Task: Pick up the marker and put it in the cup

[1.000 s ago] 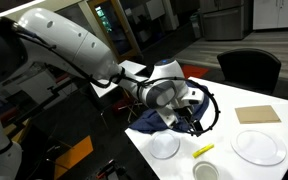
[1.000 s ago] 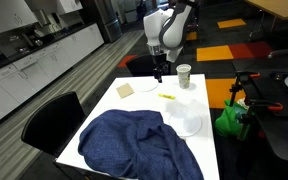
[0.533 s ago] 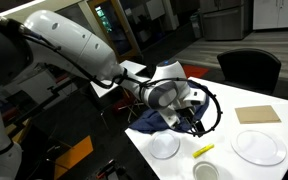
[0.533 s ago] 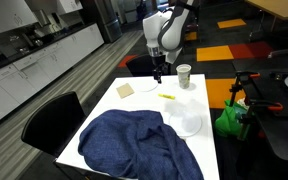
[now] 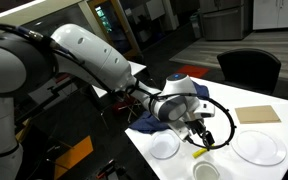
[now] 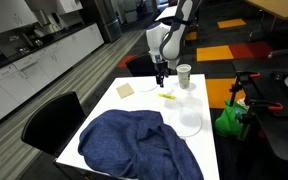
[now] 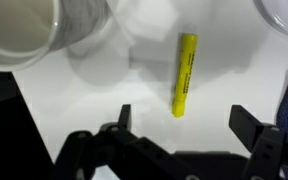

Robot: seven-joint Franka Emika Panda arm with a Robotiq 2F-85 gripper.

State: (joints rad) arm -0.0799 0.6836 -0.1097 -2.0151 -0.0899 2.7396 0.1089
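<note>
The yellow marker (image 7: pixel 185 73) lies flat on the white table, also seen in both exterior views (image 5: pixel 202 150) (image 6: pixel 168 97). The white cup (image 7: pixel 19 30) stands upright close by, at the wrist view's top left and in both exterior views (image 5: pixel 206 172) (image 6: pixel 184 76). My gripper (image 7: pixel 187 125) is open and empty. It hangs well above the table with the marker's near end lined up between its two fingers but ahead of them. It also shows in both exterior views (image 5: pixel 199 135) (image 6: pixel 161 78), pointing down beside the marker.
A shallow white bowl (image 5: pixel 165 146) (image 6: pixel 189 123) and a large flat plate (image 5: pixel 258 147) sit on the table (image 5: pixel 224 130). A crumpled blue cloth (image 6: pixel 134 145) (image 5: pixel 144 122) covers one end. A tan square (image 5: pixel 257 114) (image 6: pixel 125 89) lies farther off. A chair (image 5: pixel 249 68) stands beyond the table.
The arm has moved my gripper across and down toward the marker. It now hangs right over the marker's end. The marker, cup and dishes have not moved.
</note>
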